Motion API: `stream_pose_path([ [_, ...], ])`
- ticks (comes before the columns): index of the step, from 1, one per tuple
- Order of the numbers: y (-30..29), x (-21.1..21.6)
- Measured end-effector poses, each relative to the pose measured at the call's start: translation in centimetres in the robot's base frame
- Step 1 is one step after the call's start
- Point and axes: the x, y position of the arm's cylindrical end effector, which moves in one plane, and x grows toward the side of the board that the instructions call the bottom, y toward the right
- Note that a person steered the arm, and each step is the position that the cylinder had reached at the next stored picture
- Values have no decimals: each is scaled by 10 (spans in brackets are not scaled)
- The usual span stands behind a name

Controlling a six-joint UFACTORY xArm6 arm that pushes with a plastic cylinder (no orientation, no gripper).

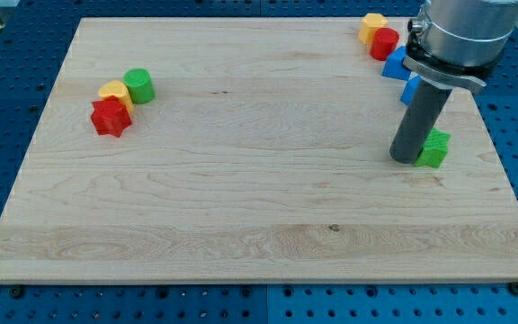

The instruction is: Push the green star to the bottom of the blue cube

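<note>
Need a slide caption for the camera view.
My tip touches the green star from the view's left, below the blue cube.

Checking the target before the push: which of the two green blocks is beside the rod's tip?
The green star at the view's right, touching my tip on its right side. The green cylinder sits far off at upper left.

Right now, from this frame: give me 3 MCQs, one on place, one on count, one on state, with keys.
1. My tip is where, relative to the green star?
A. at its left side in the view
B. far off at the view's bottom
C. on top of it

2. How many red blocks lie on the board?
A. one
B. two
C. four

3. The green cylinder is:
A. alone
B. stacked on a block
C. against the yellow block

Key: 1 A, the rod's end meets the star's left side. 2 B, the red star at left, the red cylinder at top right. 3 C, they touch.
</note>
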Motion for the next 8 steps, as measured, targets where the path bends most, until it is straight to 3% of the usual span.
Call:
stream_pose_path([
  [2,7,1],
  [3,7,46],
  [4,45,62],
  [6,63,61],
  [8,62,28],
])
